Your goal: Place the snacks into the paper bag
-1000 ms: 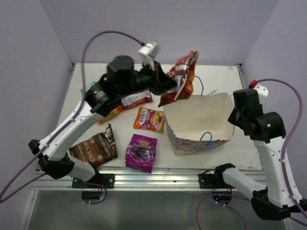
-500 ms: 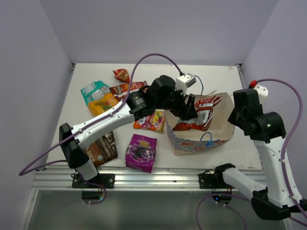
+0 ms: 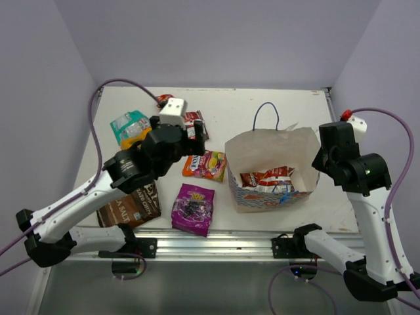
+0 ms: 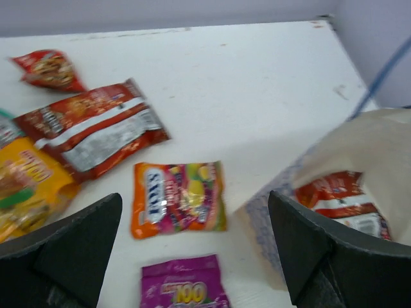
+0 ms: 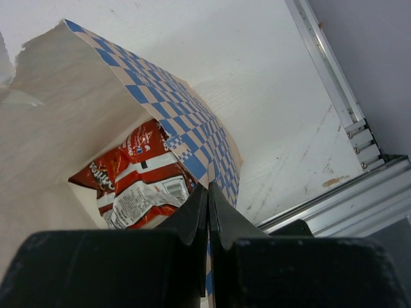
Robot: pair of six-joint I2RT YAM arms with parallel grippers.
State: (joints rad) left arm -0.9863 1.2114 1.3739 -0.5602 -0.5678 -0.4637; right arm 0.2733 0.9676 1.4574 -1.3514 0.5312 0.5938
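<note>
The paper bag (image 3: 269, 149) stands open at the right of the table, and one red-and-silver chip bag (image 3: 266, 178) lies inside it. My right gripper (image 3: 319, 157) is shut on the bag's right rim (image 5: 207, 192), holding the checkered wall. My left gripper (image 3: 192, 133) hangs open and empty above the loose snacks. Below it lie the multicoloured packet (image 4: 178, 197) and the purple packet (image 4: 183, 289). A second red-and-silver chip bag (image 4: 93, 128), a small red packet (image 4: 48, 69), an orange-yellow one (image 4: 26, 186), a teal one (image 3: 128, 123) and the brown Sea Salt one (image 3: 131, 203) lie to the left.
The bag's blue cord handle (image 3: 266, 115) stands up in a loop above its back rim. A metal rail (image 3: 216, 244) runs along the near table edge. Purple walls close in the table on three sides.
My left gripper carried a red-and-silver chip bag over the paper bag, opened and dropped it inside, then swung back left over the loose snacks. The right arm held still.
</note>
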